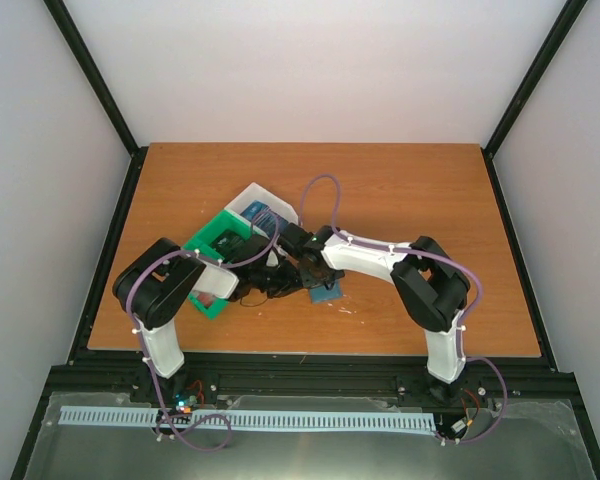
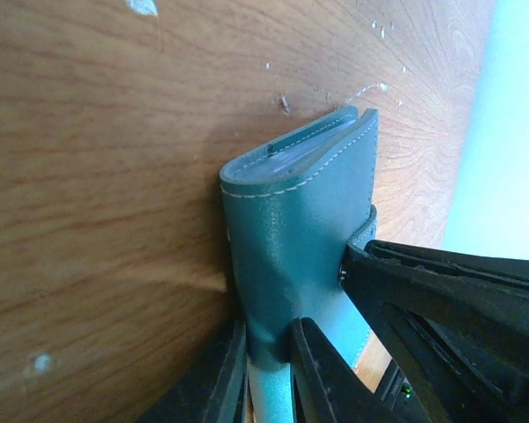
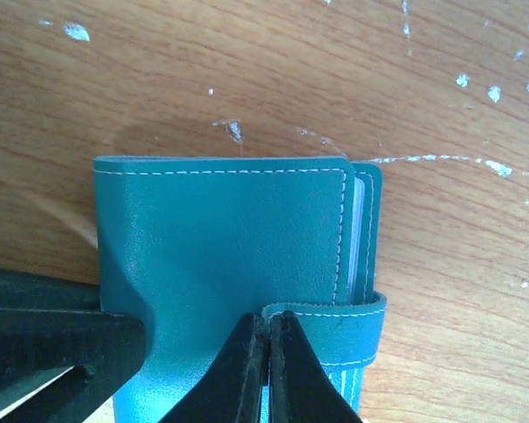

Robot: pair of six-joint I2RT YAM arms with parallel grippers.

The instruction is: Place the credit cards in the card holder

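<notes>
The teal card holder (image 3: 220, 238) lies folded shut on the wooden table, and pale inner edges show between its covers. It also shows in the left wrist view (image 2: 300, 211) and the top view (image 1: 326, 293). My right gripper (image 3: 267, 330) is shut on the end of the holder's closing strap (image 3: 353, 330). My left gripper (image 2: 269, 348) is shut on the holder's cover near the folded spine. Both grippers meet over the holder in the top view. Blue and dark cards (image 1: 263, 214) seem to lie in the bins behind; I cannot make out their designs.
A green bin (image 1: 212, 240) and a white bin (image 1: 280, 205) stand just behind the left arm, left of the table's centre. White specks mark the wood (image 3: 476, 84). The table's near edge (image 1: 310, 352) runs below the holder.
</notes>
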